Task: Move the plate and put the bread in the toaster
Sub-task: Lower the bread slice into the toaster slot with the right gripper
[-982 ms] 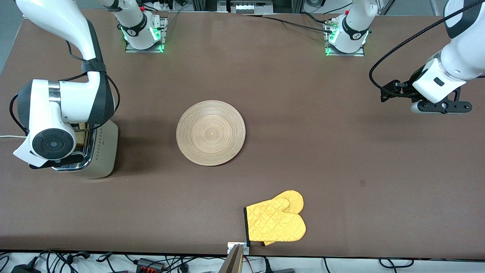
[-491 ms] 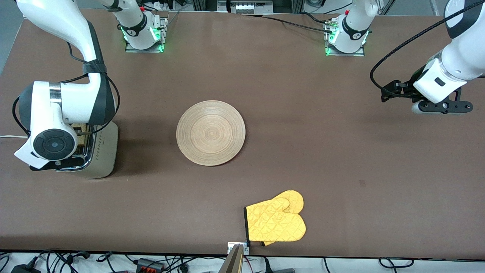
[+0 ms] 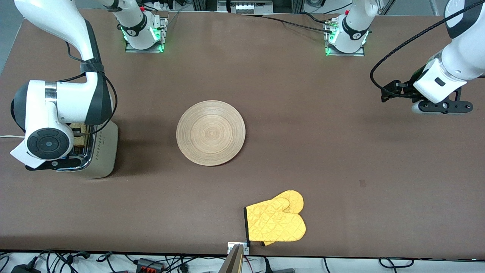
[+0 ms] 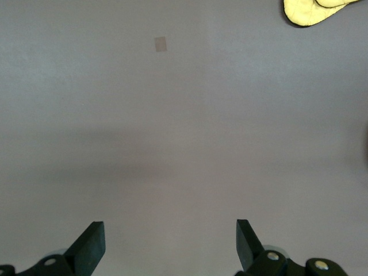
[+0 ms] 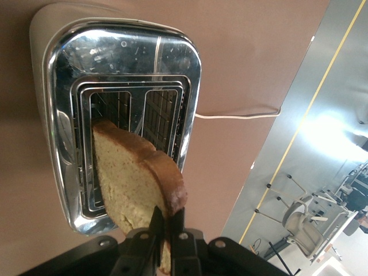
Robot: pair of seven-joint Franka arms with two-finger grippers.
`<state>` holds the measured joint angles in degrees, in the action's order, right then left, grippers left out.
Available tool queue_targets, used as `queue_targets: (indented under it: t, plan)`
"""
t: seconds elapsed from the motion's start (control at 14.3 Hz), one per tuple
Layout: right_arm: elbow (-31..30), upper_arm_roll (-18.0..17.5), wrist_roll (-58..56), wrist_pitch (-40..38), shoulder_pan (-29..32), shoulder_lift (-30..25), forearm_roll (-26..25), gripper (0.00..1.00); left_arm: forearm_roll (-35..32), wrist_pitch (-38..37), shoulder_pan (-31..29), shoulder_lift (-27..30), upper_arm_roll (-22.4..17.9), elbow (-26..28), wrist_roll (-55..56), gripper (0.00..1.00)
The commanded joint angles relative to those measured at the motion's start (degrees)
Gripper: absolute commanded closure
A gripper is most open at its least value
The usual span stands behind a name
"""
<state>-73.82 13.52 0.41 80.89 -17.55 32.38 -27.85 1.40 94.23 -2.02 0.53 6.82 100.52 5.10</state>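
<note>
The silver toaster (image 3: 101, 151) stands at the right arm's end of the table. My right gripper (image 5: 167, 221) is shut on the crust edge of the bread (image 5: 129, 184) and holds it tilted over the toaster (image 5: 63, 115), with its lower end at one of the dark slots. In the front view the right wrist hides the gripper, and only a bit of the bread (image 3: 77, 139) shows. The wooden plate (image 3: 210, 132) lies bare at mid-table. My left gripper (image 4: 168, 241) is open and empty, waiting above the table at the left arm's end (image 3: 428, 108).
A yellow oven mitt (image 3: 276, 222) lies near the table's front edge, nearer to the front camera than the plate; it also shows in the left wrist view (image 4: 322, 10). The toaster's white cord (image 5: 236, 116) runs off the table's end.
My right arm has shifted a little toward its end of the table with the bread still held. My left gripper has barely moved. The plate has not moved.
</note>
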Motion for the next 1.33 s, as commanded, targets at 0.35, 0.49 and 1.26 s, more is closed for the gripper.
queue_targets:
  t: [0.35,0.49,1.26]
  plan:
    - [1.2,0.0,1.1,0.1,0.2,-1.8,1.0,1.0,0.6,-0.5,-0.4,0.6,0.1,-0.1,0.3,0.0]
    - [1.2,0.0,1.1,0.1,0.2,-1.8,1.0,1.0,0.6,-0.5,-0.4,0.7,0.1,-0.1,0.3,0.0]
    - [-0.8,-0.1,1.1,0.6,0.0,-1.4,1.1,1.0,0.6,-0.5,-0.4,0.6,0.1,-0.1,0.2,0.0]
